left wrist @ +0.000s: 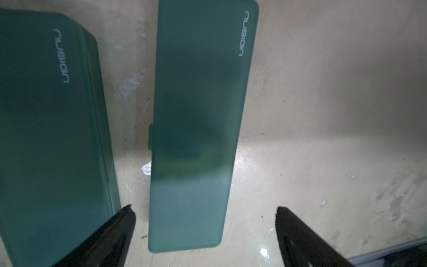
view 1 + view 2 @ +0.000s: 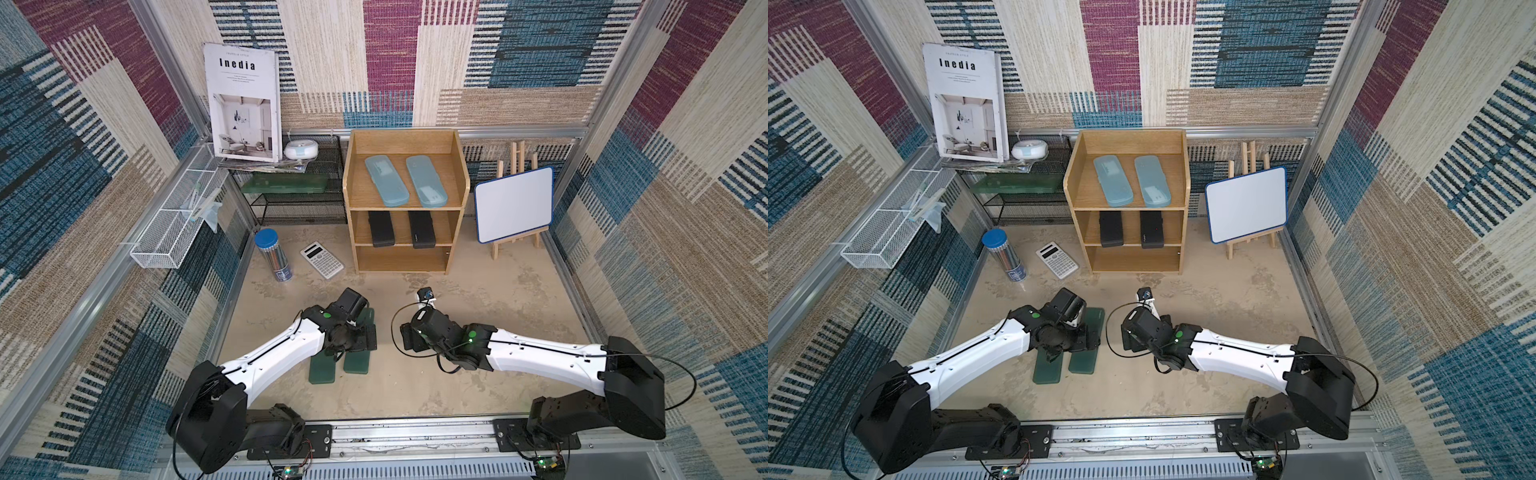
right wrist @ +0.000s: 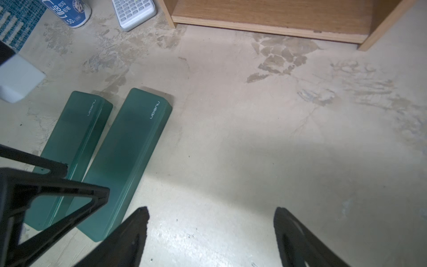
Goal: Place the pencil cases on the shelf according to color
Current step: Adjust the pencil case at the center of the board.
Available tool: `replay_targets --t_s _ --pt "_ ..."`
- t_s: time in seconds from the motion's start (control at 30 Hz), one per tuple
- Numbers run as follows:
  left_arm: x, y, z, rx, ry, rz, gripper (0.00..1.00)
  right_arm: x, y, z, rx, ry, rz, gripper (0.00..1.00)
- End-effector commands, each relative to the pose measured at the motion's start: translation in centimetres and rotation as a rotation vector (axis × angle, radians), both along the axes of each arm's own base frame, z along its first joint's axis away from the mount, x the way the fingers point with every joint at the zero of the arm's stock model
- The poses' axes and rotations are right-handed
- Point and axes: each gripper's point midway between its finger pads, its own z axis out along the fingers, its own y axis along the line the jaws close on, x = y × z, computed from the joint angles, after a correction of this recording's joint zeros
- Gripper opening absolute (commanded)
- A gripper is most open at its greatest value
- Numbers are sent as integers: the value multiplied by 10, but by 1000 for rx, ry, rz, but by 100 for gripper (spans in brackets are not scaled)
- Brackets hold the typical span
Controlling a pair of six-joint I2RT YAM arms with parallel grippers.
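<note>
**Both grippers open, green cases on the table**

The left gripper (image 1: 205,209) hangs wide open and empty over two dark green flat plastic pencil cases (image 2: 322,370), which lie side by side on the beige table (image 2: 415,386). The right gripper (image 3: 211,211), jaws also spread and holding nothing, hovers just beside them. Beyond, the light-brown wooden three-tier shelf (image 2: 457,174) holds two translucent light-blue cases (image 2: 386,180) on top and two black cases (image 2: 381,228) on the middle tier.

In both top views the left arm (image 2: 282,345) covers the middles of both dark green cases (image 2: 322,370); the shelf (image 2: 405,208) top tier hides the black cases (image 2: 381,228) at their rear ends.
</note>
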Motion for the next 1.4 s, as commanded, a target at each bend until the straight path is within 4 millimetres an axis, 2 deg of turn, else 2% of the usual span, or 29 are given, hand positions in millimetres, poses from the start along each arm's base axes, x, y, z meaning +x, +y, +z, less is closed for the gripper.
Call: replay_targets --t_s 0.0,0.2,0.4,0.6,0.73,0.97,1.03,1.1,1.2,1.37 --pt "6 2 -7 36 -22 19 98 0 -18 5 22 -29 -71 89" --pt "6 -1 -18 76 -16 -1 98 -4 -39 5 6 -49 -100 91" --pt "6 0 -32 130 2 -4 98 -6 -46 -1 -25 -39 -113 92" --pt "5 -16 -42 128 25 -33 98 -6 -52 -3 -44 -42 -130 92" --pt "3 -46 -43 92 32 -70 97 -5 -69 1 -74 -55 -193 93" --pt "9 -130 -26 -24 -20 -137 93 -11 -97 22 4 -99 -257 95" --pt "13 -143 -20 -14 -42 -152 94 -13 -99 28 37 -114 -238 96" --pt "18 -143 -13 5 -69 -149 94 -14 -100 34 63 -122 -227 97" --pt "23 -125 1 67 -128 -125 98 -14 -98 41 76 -132 -206 99" --pt "23 -83 31 161 -215 -97 99 -11 -67 36 68 -73 -96 100"
